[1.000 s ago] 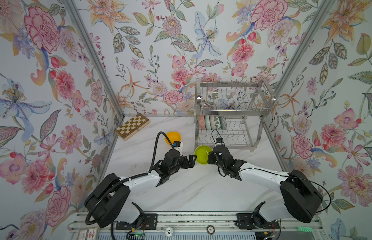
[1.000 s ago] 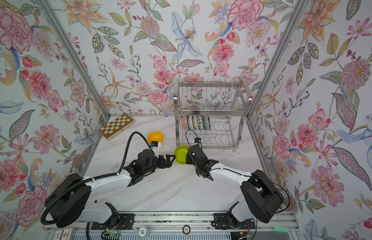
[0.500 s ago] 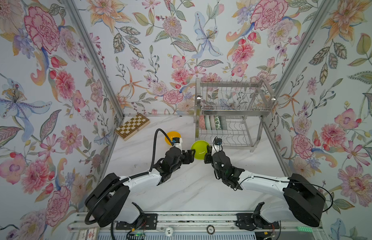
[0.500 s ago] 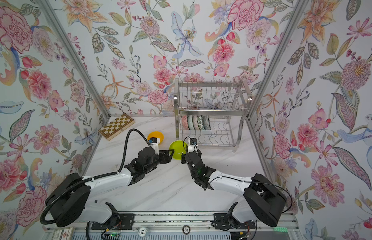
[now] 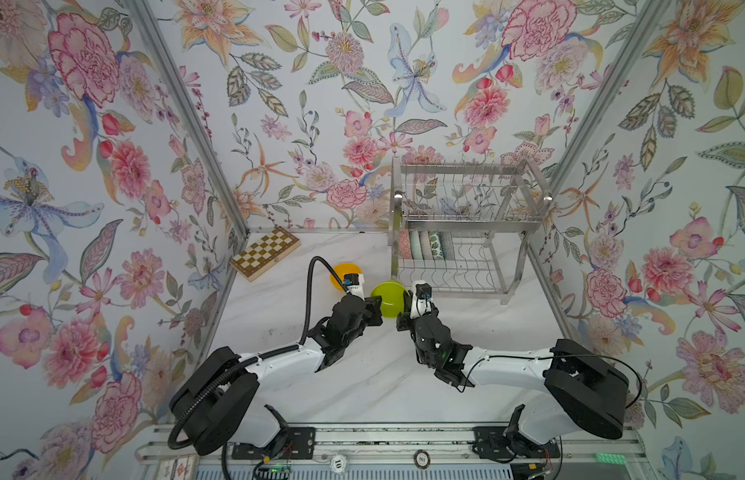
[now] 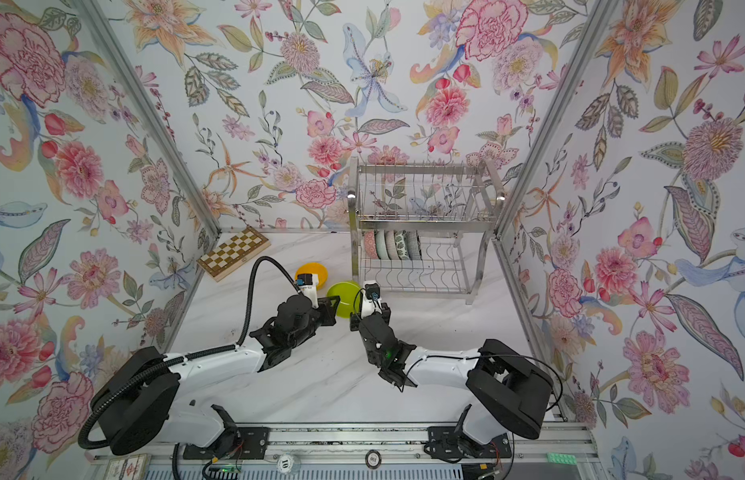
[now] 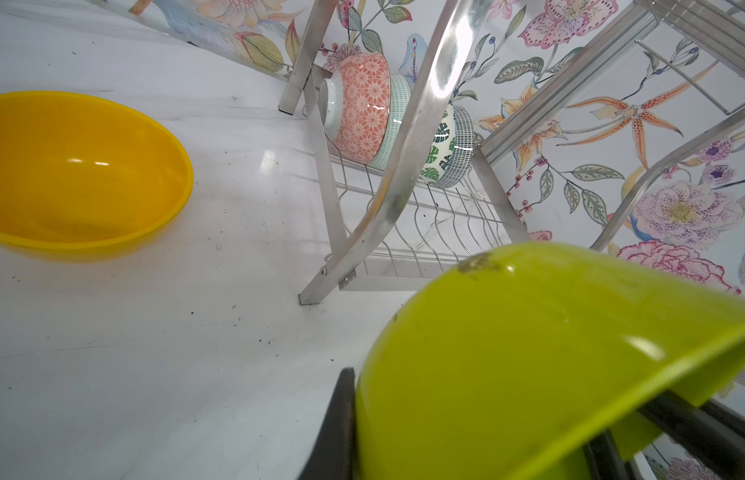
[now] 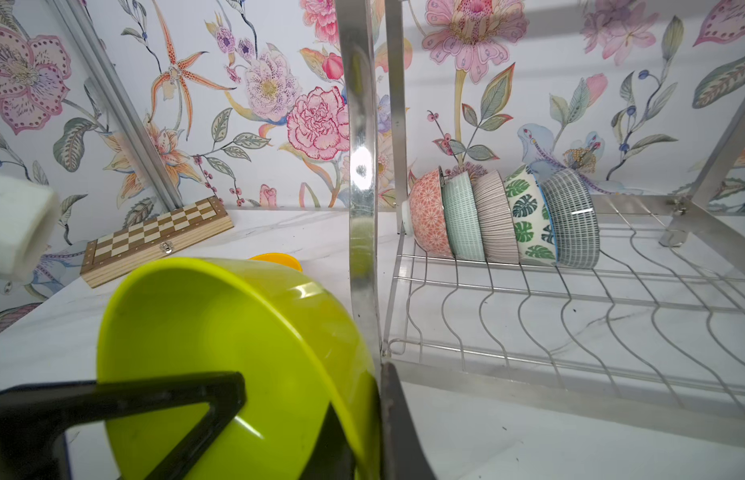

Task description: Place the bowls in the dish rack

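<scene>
The lime green bowl (image 5: 388, 298) (image 6: 344, 297) hangs tilted just in front of the dish rack (image 5: 524, 232) (image 6: 481, 245), held from both sides. My left gripper (image 5: 376, 311) (image 7: 360, 436) is shut on its left rim, one finger (image 7: 337, 428) on the outer wall. My right gripper (image 5: 405, 308) (image 8: 371, 432) is shut on its right rim, with an outer finger (image 8: 398, 424) against the wall. The orange-yellow bowl (image 5: 341, 272) (image 7: 80, 174) sits upright on the table, left of the rack. Several patterned bowls (image 8: 504, 216) stand on edge in the rack's lower tier.
A wooden chessboard (image 5: 265, 252) lies at the back left by the wall. The rack's front left leg (image 8: 362, 249) stands right beside the lime bowl. The rack's upper tier (image 5: 466, 199) holds no bowls. Floral walls close in on three sides.
My left gripper has shut on the lime bowl's rim. The bowl has moved a little toward the rack, and the right arm has turned at its right side.
</scene>
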{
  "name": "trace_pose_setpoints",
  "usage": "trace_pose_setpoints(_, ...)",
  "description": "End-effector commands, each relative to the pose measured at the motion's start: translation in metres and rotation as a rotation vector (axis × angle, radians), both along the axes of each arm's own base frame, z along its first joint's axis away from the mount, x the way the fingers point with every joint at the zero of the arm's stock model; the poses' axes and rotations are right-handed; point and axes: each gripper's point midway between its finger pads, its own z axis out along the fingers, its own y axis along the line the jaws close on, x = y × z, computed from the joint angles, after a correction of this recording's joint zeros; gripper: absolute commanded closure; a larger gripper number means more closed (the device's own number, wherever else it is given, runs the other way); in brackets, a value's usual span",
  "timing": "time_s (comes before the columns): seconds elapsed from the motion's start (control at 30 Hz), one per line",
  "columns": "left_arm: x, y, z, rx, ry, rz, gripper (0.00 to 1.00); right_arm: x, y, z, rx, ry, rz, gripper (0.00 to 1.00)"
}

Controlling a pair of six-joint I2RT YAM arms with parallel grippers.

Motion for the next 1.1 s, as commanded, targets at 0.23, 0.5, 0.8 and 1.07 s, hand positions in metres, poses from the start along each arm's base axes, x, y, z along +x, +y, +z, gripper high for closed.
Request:
trace_pose_setpoints(0.23,0.008,0.008,0.021,-0.048,-0.056,0.053,1.0,0.009,0.002,0.009,0.118,0.0,-0.024,0.91)
trace_pose_setpoints(0.5,0.011,0.017,0.021,-0.036,-0.06,0.107,1.0,0.021,-0.001,-0.011,0.178,0.101,-0.02,0.81)
trace_pose_setpoints(0.8,0.022,0.044,0.015,0.057,-0.058,0.266,1.0,0.029,0.001,-0.027,0.33,0.24,0.045,0.57)
trace_pose_setpoints(1.07,0.032,0.074,0.024,0.153,-0.142,0.431,1.0,0.03,-0.017,-0.018,0.461,0.289,0.046,0.22)
